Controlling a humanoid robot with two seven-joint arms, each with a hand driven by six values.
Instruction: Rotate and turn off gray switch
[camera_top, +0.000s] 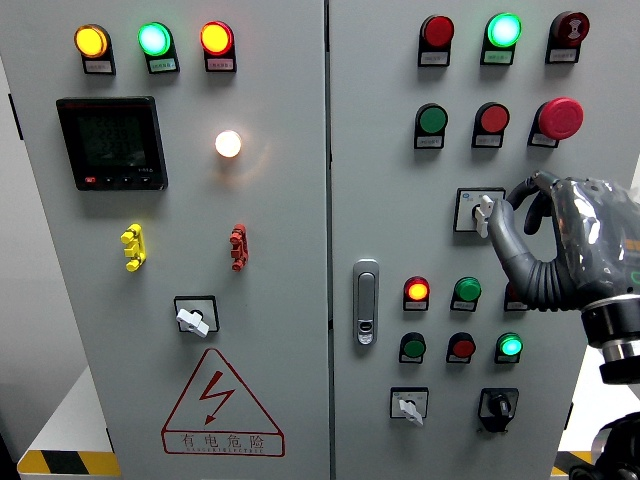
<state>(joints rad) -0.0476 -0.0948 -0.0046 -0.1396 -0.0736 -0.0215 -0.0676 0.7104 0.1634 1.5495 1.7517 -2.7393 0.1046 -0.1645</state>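
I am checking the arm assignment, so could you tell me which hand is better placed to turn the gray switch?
The right hand: its fingers already sit at the gray switch on the right door. The left hand is not in view.

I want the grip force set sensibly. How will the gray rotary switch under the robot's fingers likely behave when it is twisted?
The gray switch is a small lever in a square plate fixed to the cabinet panel, so it should pivot in place, not come away. It looks like rigid plastic, probably stiff. Its narrow, smooth shape may let the right hand's fingertips slip.
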